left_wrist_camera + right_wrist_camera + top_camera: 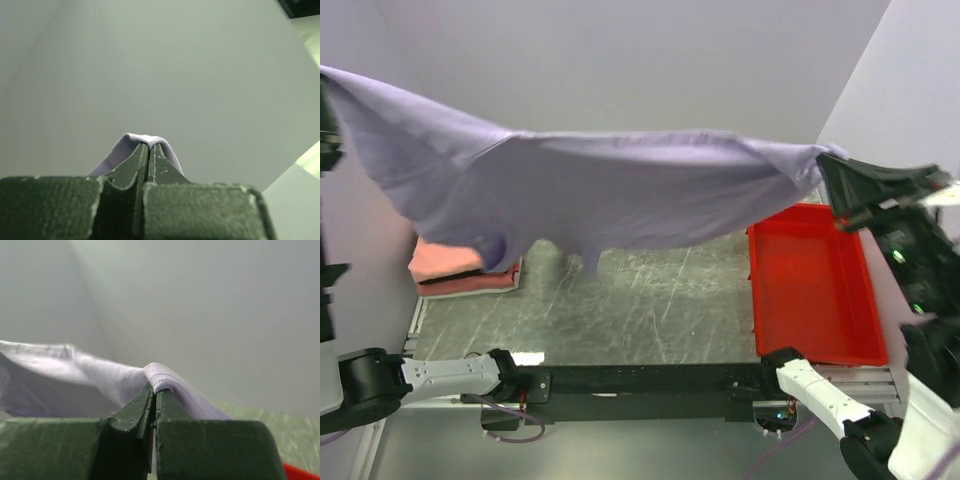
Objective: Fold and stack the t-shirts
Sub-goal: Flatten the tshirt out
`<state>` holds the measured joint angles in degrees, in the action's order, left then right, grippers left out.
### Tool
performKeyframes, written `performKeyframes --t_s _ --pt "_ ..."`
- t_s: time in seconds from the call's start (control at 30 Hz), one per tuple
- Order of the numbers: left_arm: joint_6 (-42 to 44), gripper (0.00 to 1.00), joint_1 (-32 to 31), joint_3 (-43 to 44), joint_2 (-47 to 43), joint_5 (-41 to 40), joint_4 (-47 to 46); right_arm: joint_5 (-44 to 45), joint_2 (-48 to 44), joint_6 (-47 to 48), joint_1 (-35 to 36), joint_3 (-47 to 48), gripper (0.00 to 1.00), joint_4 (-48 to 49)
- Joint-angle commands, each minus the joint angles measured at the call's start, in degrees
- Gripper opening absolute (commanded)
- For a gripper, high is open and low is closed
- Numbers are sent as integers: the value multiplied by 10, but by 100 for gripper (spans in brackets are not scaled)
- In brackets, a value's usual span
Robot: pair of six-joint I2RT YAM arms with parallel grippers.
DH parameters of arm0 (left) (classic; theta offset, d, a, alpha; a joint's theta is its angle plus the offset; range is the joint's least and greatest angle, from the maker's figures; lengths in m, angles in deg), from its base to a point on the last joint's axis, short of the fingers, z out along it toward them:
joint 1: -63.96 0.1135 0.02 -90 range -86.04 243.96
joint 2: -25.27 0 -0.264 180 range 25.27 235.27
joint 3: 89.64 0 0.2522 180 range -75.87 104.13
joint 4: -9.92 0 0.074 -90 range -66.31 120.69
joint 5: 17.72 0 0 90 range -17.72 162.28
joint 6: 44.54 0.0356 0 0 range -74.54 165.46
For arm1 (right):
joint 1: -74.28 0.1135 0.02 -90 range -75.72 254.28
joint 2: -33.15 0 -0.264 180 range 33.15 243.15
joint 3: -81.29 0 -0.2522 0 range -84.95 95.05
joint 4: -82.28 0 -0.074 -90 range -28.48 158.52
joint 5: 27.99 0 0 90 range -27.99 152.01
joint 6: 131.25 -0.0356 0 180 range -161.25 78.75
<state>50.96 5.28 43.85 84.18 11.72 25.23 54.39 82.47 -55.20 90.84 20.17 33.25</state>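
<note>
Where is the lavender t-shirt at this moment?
In the top view the lavender t-shirt hangs stretched above the table, held by the left tool and right tool; folded pink shirts lie under its left part.

The t-shirt [620, 190] hangs stretched in the air above the desk [640, 310]. Its left end is between the fingers of the left gripper [149, 146] and its right end in the right gripper [154, 389]. Under its left part, the folded t-shirts [455, 268] lie stacked on the desk. The tray [815, 300] lies on the right side, below the right gripper.

The lavender shirt [620, 190] is soft matt cloth, the red tray [810, 290] glossy plastic
</note>
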Motion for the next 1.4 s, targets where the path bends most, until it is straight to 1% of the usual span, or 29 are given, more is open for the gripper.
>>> performKeyframes --t_s 0.0,0.13,0.23,0.3,0.37,0.4,0.43,0.47,0.5,0.53,0.57,0.6,0.63,0.67,0.7,0.77,0.8,0.83,0.87,0.9,0.93,0.97,1.0,1.03,1.1,1.17,1.23,1.27,1.37 --pt "33 1 2 75 18 93 54 -71 -2 8 1 53 0 -15" --pt "33 1 2 91 21 123 72 -91 -15 -4 1 53 0 -2" --pt "68 1 2 54 21 103 29 -82 -19 -11 1 21 0 20" --pt "118 1 1 0 23 88 -43 -61 -12 -17 1 9 0 23" --pt "170 1 2 -39 39 40 -116 -36 7 -20 1 -14 0 21" --pt "235 1 1 -88 46 29 -199 -2 15 -23 1 -24 0 20" --pt "270 1 7 -116 54 9 -255 18 31 -26 0 -48 0 23" --pt "291 1 16 -137 77 10 -281 32 39 -31 0 -62 0 26" --pt "242 1 37 -137 93 11 -263 46 59 -34 0 -75 0 29" --pt "171 1 123 -124 129 44 -144 75 67 -38 -1 -106 0 34" --pt "84 1 178 -106 148 87 -45 85 77 -46 -2 -124 0 39" --pt "-69 1 235 -91 167 125 20 95 98 -49 -5 -141 0 53" --pt "-111 1 314 -104 202 165 63 96 110 -55 -14 -178 0 62" --pt "-133 1 337 -126 218 217 52 90 125 -62 -22 -198 0 71" --pt "-159 1 352 -182 235 233 35 78 159 -63 -29 -220 0 101" --pt "-185 1 392 -221 303 289 0 47 211 -66 -59 -269 0 128" --pt "-227 1 404 -211 335 316 14 36 273 -63 -69 -277 1 153" --pt "-240 1 427 -196 407 335 28 23 311 -63 -79 -271 6 160" --pt "-255 7 435 -178 448 336 54 4 349 -60 -94 -253 17 161" --pt "-268 20 442 -118 489 334 78 -8 424 -56 -100 -231 28 145" --pt "-269 62 450 -79 570 334 104 -10 457 -50 -104 -173 44 134" --pt "-271 85 451 -37 609 332 166 2 487 -42 -105 -139 58 99" --pt "-273 99 452 42 642 330 189 2 531 -34 -105 -109 63 83" --pt "-275 100 452 69 684 328 209 3 545 -30 -104 -66 66 72" --pt "-279 99 452 72 691 330 204 1 552 -29 -104 -52 71 69" --pt "-284 99 452 -20 646 332 165 0 541 -34 -104 -66 74 77" --pt "-292 99 452 -83 585 328 102 -10 523 -36 -104 -93 76 82" --pt "-297 99 452 -131 567 326 89 -13 516 -39 -102 -105 78 86" --pt "-326 100 451 -186 513 325 90 -21 489 -41 -98 -148 79 92"
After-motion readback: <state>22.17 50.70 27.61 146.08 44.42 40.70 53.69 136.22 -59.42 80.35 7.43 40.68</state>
